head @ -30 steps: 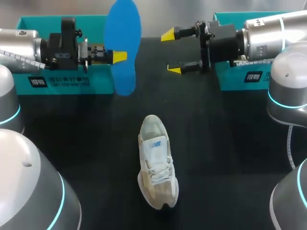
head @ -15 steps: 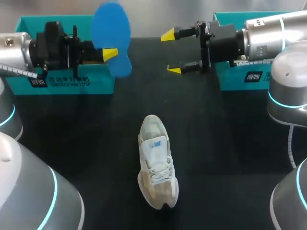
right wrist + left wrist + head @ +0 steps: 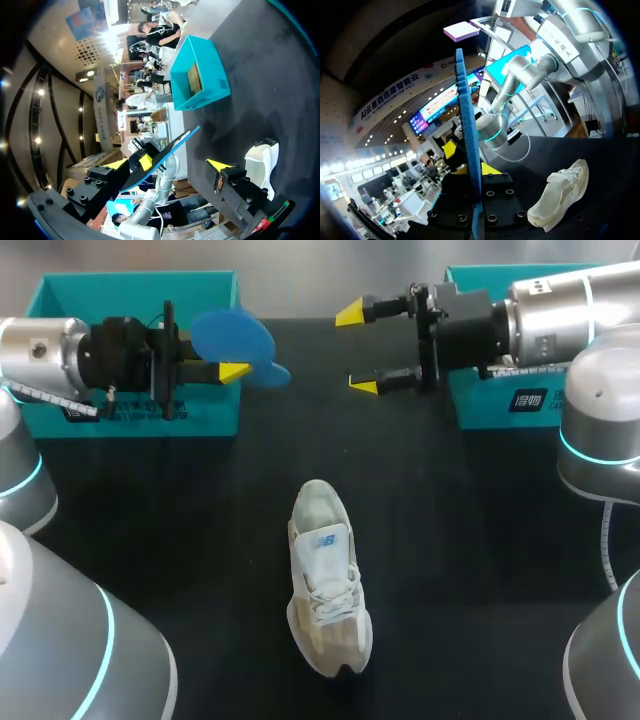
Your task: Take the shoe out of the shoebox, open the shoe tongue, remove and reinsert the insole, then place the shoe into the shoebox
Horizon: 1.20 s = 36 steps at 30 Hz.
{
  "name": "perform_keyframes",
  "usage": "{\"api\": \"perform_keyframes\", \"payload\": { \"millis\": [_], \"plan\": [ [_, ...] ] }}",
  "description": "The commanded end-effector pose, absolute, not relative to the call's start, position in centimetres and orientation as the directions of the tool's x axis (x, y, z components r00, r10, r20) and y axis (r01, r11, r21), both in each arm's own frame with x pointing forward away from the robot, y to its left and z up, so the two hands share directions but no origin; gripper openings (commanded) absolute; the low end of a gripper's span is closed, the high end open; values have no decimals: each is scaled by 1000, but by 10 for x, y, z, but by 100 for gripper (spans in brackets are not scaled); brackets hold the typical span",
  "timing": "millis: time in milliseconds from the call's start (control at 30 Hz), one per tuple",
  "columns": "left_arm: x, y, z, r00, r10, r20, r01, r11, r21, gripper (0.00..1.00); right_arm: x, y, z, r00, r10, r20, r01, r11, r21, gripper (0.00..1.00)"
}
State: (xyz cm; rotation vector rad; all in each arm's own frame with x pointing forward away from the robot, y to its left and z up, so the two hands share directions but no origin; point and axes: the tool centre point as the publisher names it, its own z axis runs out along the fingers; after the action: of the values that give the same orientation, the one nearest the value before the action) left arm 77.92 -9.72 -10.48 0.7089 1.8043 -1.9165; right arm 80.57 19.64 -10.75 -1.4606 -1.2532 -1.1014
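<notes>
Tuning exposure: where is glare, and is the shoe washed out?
Head view: even light, white mesh sneaker keeps lace detail. Left wrist view: bright hall lights behind the blue foam insole. Right wrist view: ceiling glare beyond the teal shoebox.

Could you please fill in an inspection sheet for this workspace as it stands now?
Surface: black table.
Job's things: white sneaker stands on its sole mid-table, untouched; blue insole is out of it, held in the air; teal shoebox at the far left, second teal box at the far right.
Clutter: nothing seen.
Grippers: left gripper shut on the blue insole; right gripper open and empty, above the table.
Cables: light cable at the table's right edge.
Surroundings: busy hall with people, screens and ceiling lights.
</notes>
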Motion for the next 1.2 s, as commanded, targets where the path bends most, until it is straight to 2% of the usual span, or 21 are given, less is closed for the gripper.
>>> {"api": "perform_keyframes", "payload": {
  "millis": [33,67,533,600,833,1200],
  "plan": [
    [782,-107,-105,-540,32,-841,840,87,-536,0,806,199,-108,94,201,975,993,-93,-76,100],
    [786,-109,-108,-394,20,-919,903,196,-383,0,806,199,-108,94,201,975,993,-93,-76,100],
    [786,-109,-108,-394,20,-919,903,196,-383,0,806,199,-108,94,201,975,993,-93,-76,100],
    [788,-110,-110,-315,-10,-949,932,184,-311,0,806,199,-108,94,201,975,993,-93,-76,100],
    [794,-113,-116,-163,-31,-986,979,115,-166,0,806,199,-108,94,201,975,993,-93,-76,100],
    [811,-115,-118,-33,22,-999,992,123,-30,0,806,199,-108,94,201,975,993,-93,-76,100]
  ]
}}
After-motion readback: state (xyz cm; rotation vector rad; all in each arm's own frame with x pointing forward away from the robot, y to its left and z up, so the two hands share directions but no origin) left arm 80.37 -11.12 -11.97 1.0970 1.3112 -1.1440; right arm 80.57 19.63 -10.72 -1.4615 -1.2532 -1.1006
